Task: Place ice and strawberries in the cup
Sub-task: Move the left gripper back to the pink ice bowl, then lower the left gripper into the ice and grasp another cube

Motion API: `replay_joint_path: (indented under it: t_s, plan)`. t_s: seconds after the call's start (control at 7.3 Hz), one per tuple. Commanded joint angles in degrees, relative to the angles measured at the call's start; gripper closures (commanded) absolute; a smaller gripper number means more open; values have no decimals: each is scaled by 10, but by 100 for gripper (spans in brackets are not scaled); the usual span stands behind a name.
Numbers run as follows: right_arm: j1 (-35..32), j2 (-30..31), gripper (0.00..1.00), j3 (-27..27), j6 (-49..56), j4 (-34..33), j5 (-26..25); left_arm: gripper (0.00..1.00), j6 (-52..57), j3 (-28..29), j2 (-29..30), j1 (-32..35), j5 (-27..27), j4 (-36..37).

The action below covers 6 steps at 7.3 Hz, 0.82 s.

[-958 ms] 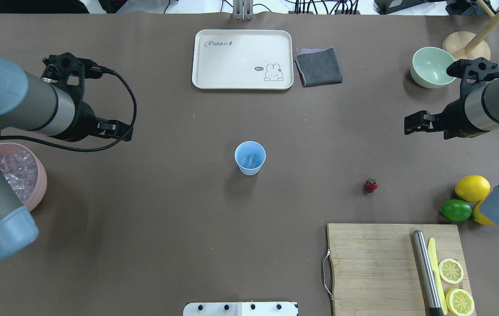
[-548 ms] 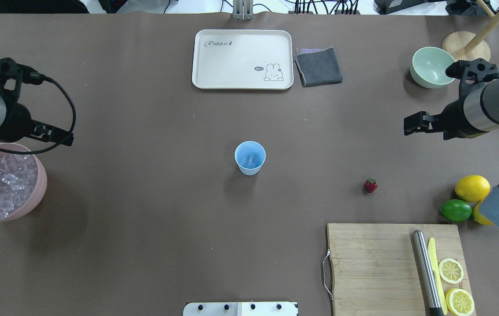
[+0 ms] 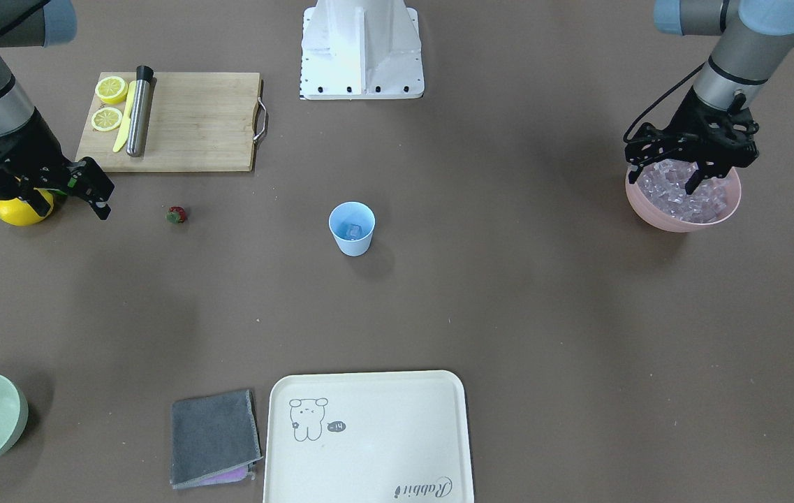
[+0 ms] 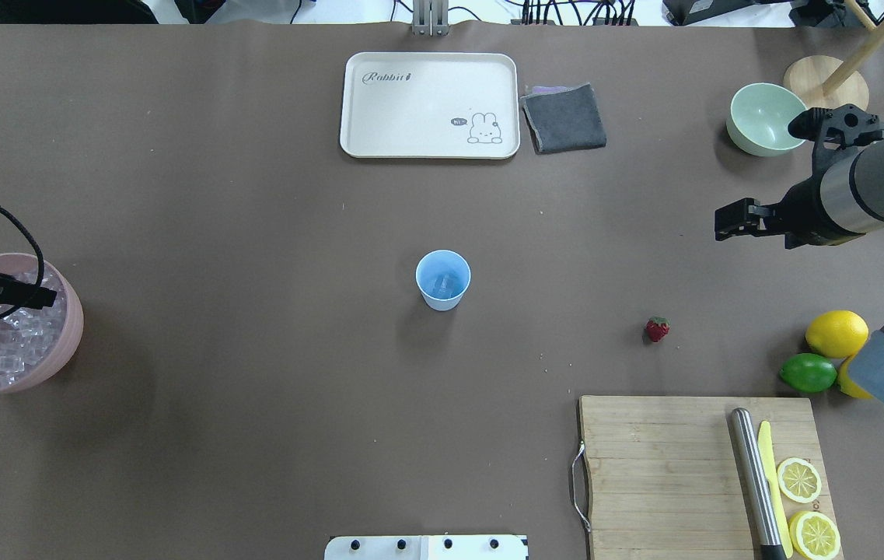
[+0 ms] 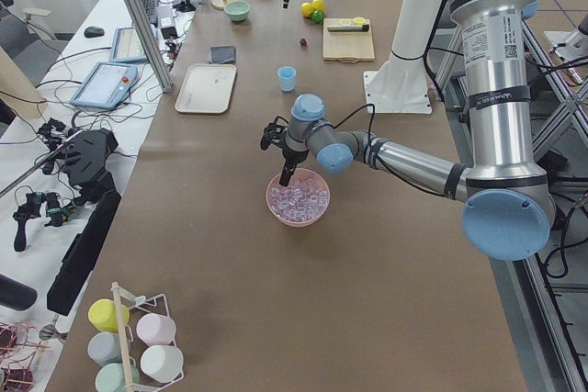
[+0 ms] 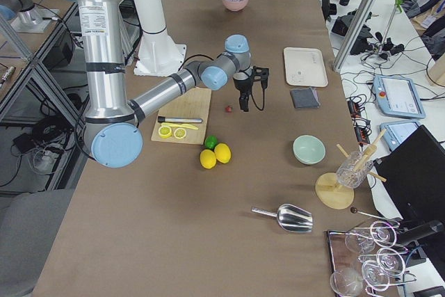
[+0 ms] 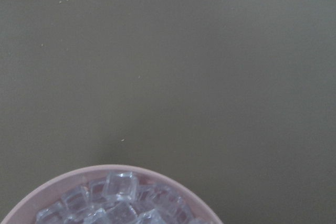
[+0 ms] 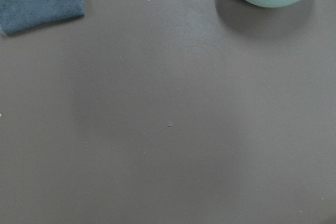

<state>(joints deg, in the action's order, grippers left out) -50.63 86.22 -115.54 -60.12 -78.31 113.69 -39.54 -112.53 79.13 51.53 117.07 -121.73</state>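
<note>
1. L gripper (image 3: 676, 171) has swung back off the open table (image 4: 255, 233). It now sits over the pink bowl (image 3: 679, 222) of ice (image 3: 714, 201) at the table's left edge. A sec ago it was short of the bowl, further out toward the middle. R gripper (image 3: 68, 199) has barely budged.
2. What that means: looks like another ice run. The cup (image 4: 442, 302) at table centre already shows a cube inside, so the ice step is partly done. Strawberry step not started.
3. L gripper: fingers apart, nothing between them, tips pointing down at the heap. One tip overlaps the cubes in view; can't tell if it's touching.
4. L wrist cam catches only the bowl's rim w/ cubes at the bottom of the view, bare table beyond.
5. Strawberry (image 4: 657, 329) lies alone on the table, right of the cup and well apart from it, just off the cutting board (image 4: 667, 467).
6. R gripper hovers by the lemon (image 4: 836, 333), fingers apart, empty. The strawberry is near it but off toward centre, not under it.
7. Next, prob.: pinch one cube and carry it to the cup. Cubes look slick & loose, so one could squirt out of the grip.
</note>
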Motion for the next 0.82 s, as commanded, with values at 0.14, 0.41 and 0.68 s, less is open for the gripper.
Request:
replay_joint_path:
  t_s: [0.14, 0.41, 0.68]
  plan:
    - [1, 1, 0, 0, -1, 0, 0, 3, 25, 43, -36, 30, 35, -77]
    - [3, 1, 0, 0, -1, 0, 0, 13, 16, 51, -44, 30, 33, -100]
    - [3, 1, 0, 0, -1, 0, 0, 22, 16, 49, -42, 23, 33, -102]
